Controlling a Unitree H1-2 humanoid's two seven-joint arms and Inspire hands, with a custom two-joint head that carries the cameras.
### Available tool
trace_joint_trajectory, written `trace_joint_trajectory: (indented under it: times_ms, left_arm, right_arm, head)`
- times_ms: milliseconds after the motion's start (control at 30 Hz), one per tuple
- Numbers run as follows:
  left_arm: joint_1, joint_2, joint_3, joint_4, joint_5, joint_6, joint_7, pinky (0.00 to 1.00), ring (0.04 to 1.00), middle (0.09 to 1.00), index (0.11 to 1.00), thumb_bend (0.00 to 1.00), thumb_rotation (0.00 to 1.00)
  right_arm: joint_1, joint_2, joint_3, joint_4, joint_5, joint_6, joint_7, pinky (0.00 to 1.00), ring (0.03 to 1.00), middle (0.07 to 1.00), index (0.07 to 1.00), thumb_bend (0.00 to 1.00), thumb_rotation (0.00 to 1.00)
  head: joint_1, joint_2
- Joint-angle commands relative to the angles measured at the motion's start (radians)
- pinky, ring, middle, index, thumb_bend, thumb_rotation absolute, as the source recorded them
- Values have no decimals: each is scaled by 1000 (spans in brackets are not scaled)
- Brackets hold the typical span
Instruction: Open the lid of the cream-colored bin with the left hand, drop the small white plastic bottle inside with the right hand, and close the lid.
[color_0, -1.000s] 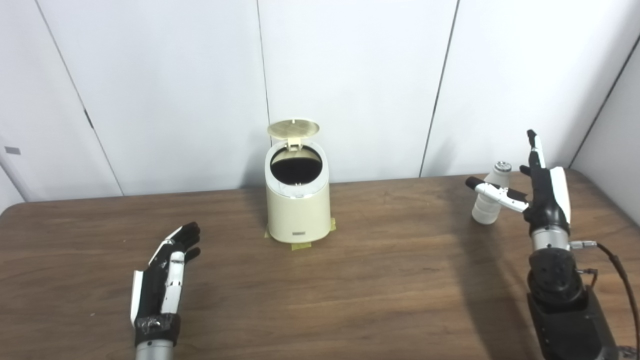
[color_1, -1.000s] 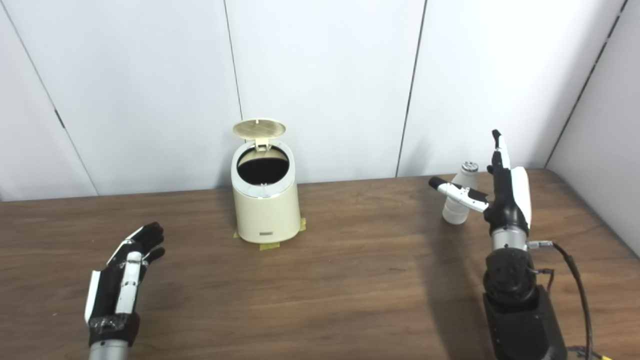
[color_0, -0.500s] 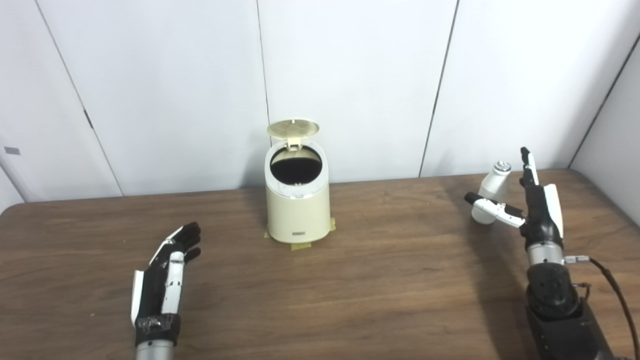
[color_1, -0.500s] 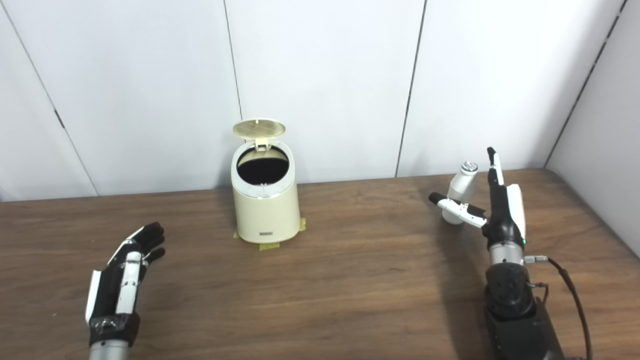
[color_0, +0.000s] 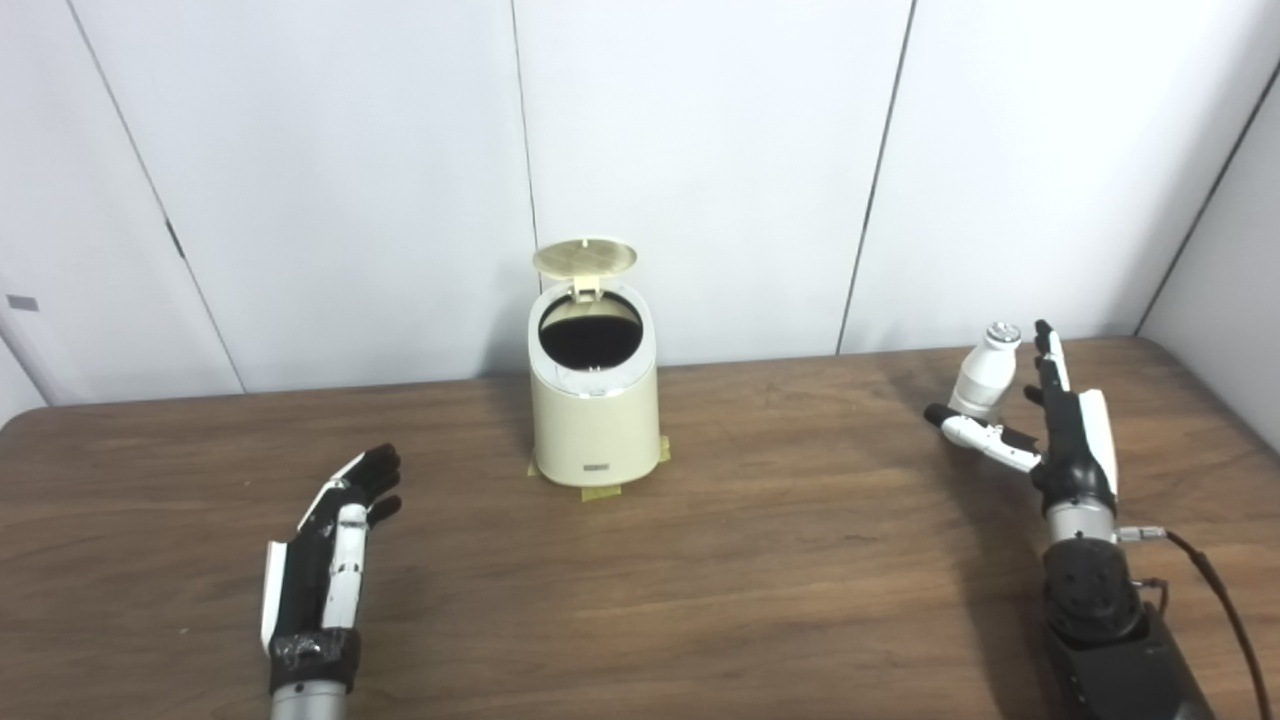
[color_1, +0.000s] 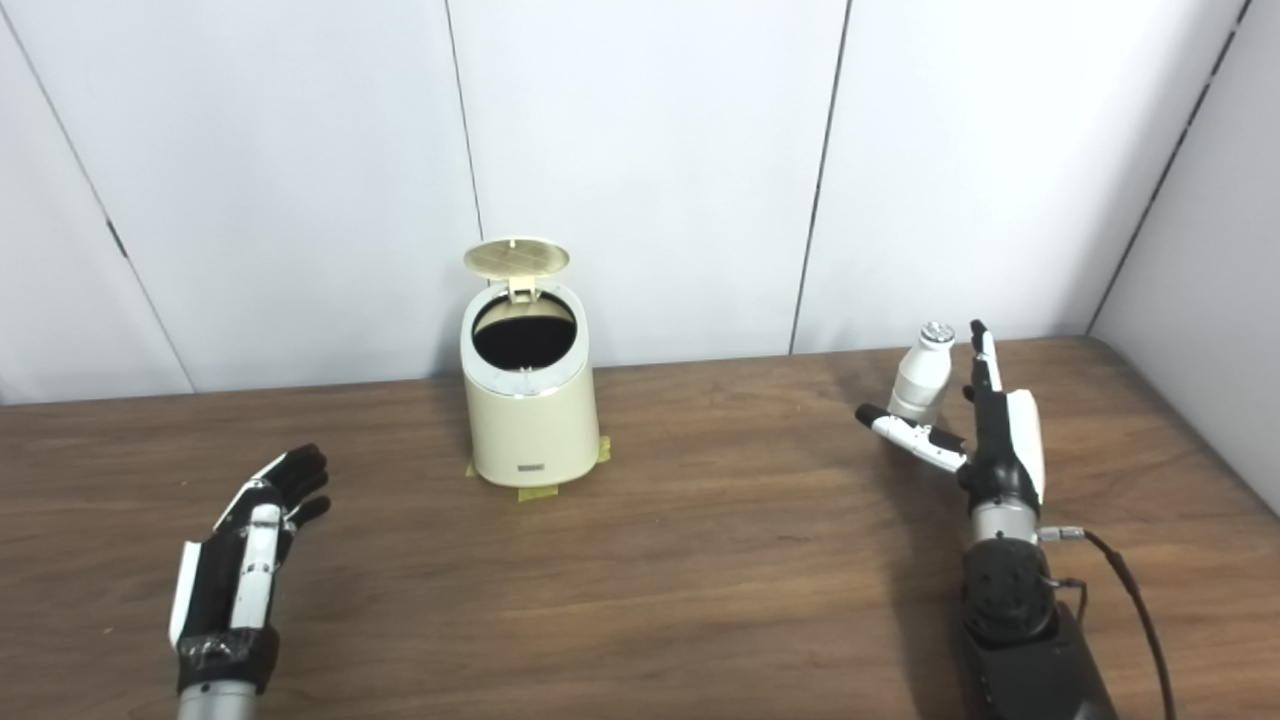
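The cream-colored bin (color_0: 594, 410) stands at the back middle of the table, its round lid (color_0: 585, 258) tipped up and the dark opening showing. The small white plastic bottle (color_0: 985, 375) with a silver cap stands upright at the back right. My right hand (color_0: 1060, 440) is open beside the bottle, thumb reaching in front of its base and fingers upright to its right; it does not hold it. My left hand (color_0: 330, 550) is open and empty, well above the table at the front left, well away from the bin.
Yellow tape marks (color_0: 600, 490) lie under the bin's base. A black cable (color_0: 1210, 590) runs from my right wrist toward the table's right edge. White wall panels stand close behind the wooden table (color_0: 780, 560).
My right hand has lowered and moved slightly left beside the bottle, which still stands in place. The left hand and the bin have not moved.
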Motion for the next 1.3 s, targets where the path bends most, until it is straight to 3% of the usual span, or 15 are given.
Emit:
trace_joint_trajectory:
  times_ms: [0,267,667,1267]
  left_arm:
    - [21,6,3,10,2,-22,4,811,846,828,815,146,810]
    - [26,7,3,0,4,-19,6,806,841,825,812,134,809]
    - [36,11,4,-17,0,-12,2,820,850,833,822,144,828]
    - [46,19,5,-29,-3,-6,-4,814,850,836,817,159,806]
  right_arm:
    - [-52,-25,1,-13,-5,-43,-21,860,948,968,975,957,433]
    - [-69,-24,3,16,11,-24,-12,866,942,947,955,951,442]
    - [-123,-35,12,128,14,-48,-29,819,903,910,909,911,409]
    - [-201,-44,18,281,40,-106,-53,837,901,897,893,895,323]
  head:
    - [0,1]
    - [5,2]
    - [15,9]
    - [8,11]
